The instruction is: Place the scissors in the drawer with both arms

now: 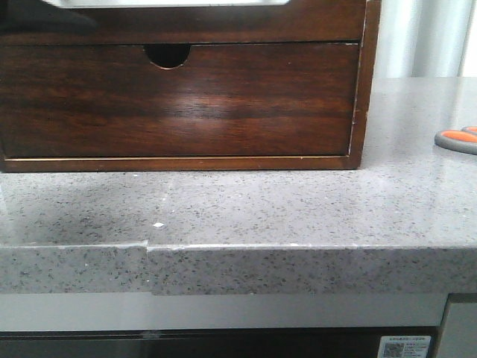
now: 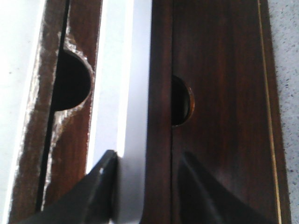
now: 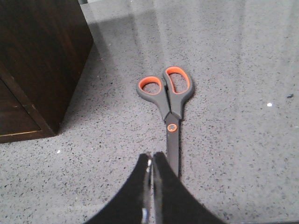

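Speckled grey surface [image 1: 298,209] carried the scissors [image 3: 169,100] near its right edge, untouched; right claw [image 3: 153,161] pinched empty above the blades, left claw [image 2: 147,170] gaped at the drawer [image 2: 70,140], apparently ajar.

a grey speckled stone countertop [image 1: 298,209] fills the middle of the front view, with a thick front edge that shows a small step or seam left of centre. a tiny white fleck [image 1: 157,224] lies on it near that seam. on the far left part of the countertop stands a dark-brown glossy wooden box [image 1: 358,89], its lower drawer front [image 1: 179,104] deep, with a half-round finger notch [image 1: 168,54] at its top edge. a thin pale line runs along the base of the box. below the countertop, at the near right, a white label with a qr code [image 1: 404,347] shows on a dark panel.
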